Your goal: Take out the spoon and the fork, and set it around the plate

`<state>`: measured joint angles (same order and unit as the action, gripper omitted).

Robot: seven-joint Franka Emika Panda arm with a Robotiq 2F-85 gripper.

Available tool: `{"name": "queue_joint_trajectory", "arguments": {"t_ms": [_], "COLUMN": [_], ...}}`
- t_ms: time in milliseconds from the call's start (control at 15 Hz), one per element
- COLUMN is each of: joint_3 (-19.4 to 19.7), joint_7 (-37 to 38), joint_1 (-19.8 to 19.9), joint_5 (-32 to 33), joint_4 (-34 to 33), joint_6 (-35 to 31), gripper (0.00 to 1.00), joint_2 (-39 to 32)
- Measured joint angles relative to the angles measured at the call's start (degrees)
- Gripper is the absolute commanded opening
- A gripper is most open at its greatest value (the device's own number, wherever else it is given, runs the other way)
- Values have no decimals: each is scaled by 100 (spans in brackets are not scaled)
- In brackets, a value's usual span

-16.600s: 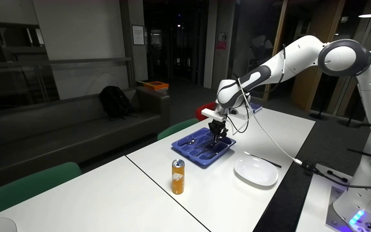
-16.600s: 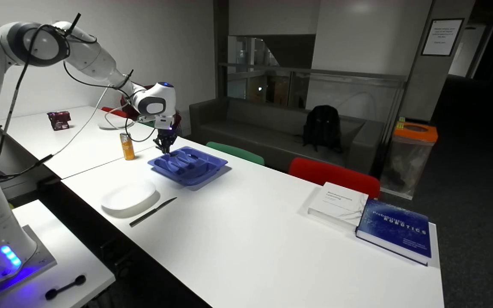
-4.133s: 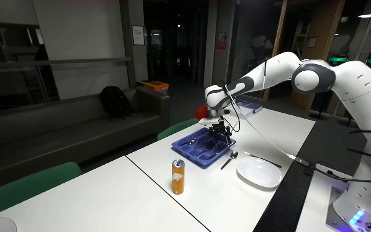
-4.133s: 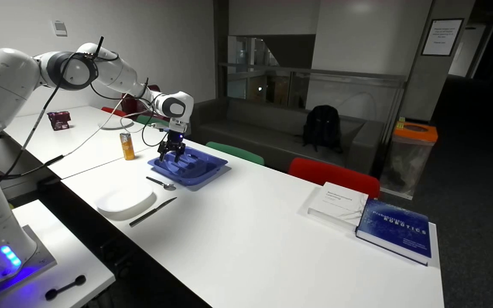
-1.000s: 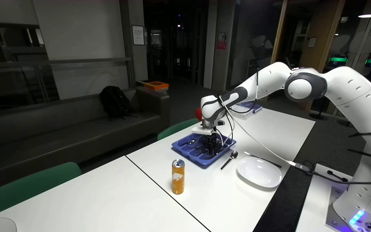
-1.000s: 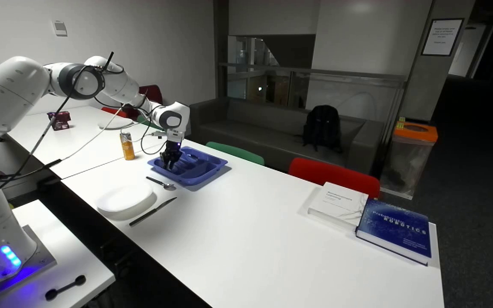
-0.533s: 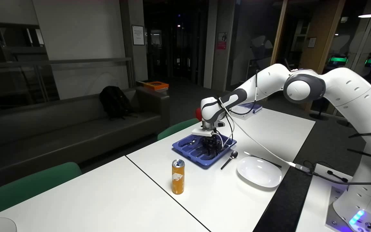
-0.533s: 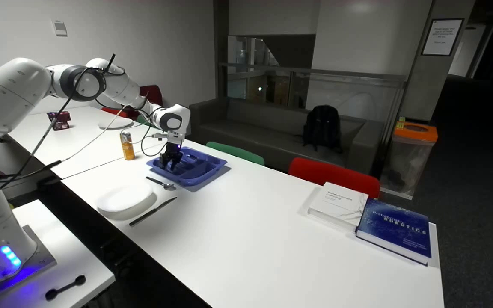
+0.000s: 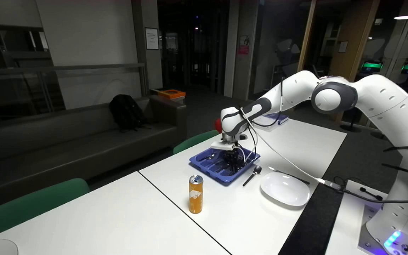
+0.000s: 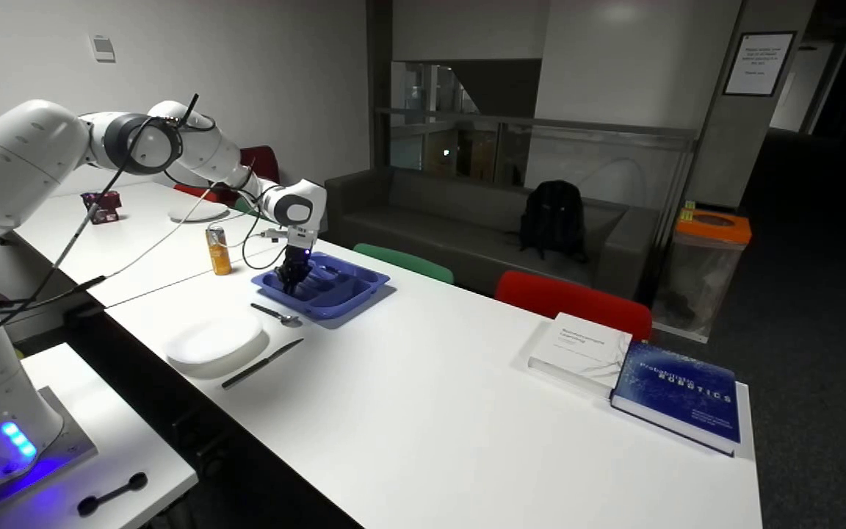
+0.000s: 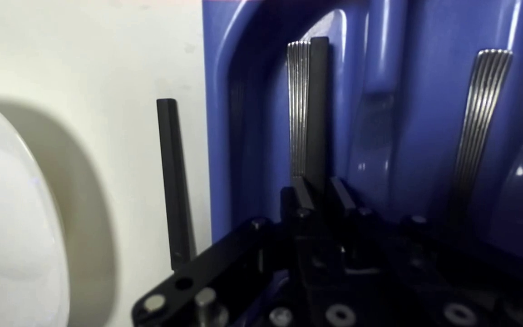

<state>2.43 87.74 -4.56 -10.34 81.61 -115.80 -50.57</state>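
step in hand: fork pickup, i judge. spoon point(image 9: 252, 176) is already out, lying on the counter point(image 10: 467, 411) between the plate point(image 9: 285, 188) and the blue tray point(image 11: 218, 150), touching neither; a knife point(image 10: 264, 363) lies just beside the plate too. my pincer point(image 11: 319, 190) is down in the blue tray, in the compartment nearest the spoon. jaws stand a narrow gap apart, one to each side of a black handle point(image 11: 318, 104); can't tell if they press on it, so no hold confirmed. its other end is hidden under me; taking it for the fork, unconfirmed. a ribbed silver handle point(image 11: 298, 109) lies right alongside, so it could get dragged up as well. next move: squeeze the black handle only, lift straight up past the tray wall, swing over to the plate, lay it on a side the spoon and knife don't take.
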Motion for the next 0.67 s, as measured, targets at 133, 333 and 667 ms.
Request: {"name": "queue_joint_trajectory", "arguments": {"t_ms": [133,333,667], "joint_3": [0,1,38], "joint_7": [0,2,60], "joint_1": [-2,-23,-162], "joint_5": [2,13,80], "joint_4": [-5,-35,-81], "joint_6": [0,0,0], "gripper": [3,3,3], "joint_2": [0,4,119]}}
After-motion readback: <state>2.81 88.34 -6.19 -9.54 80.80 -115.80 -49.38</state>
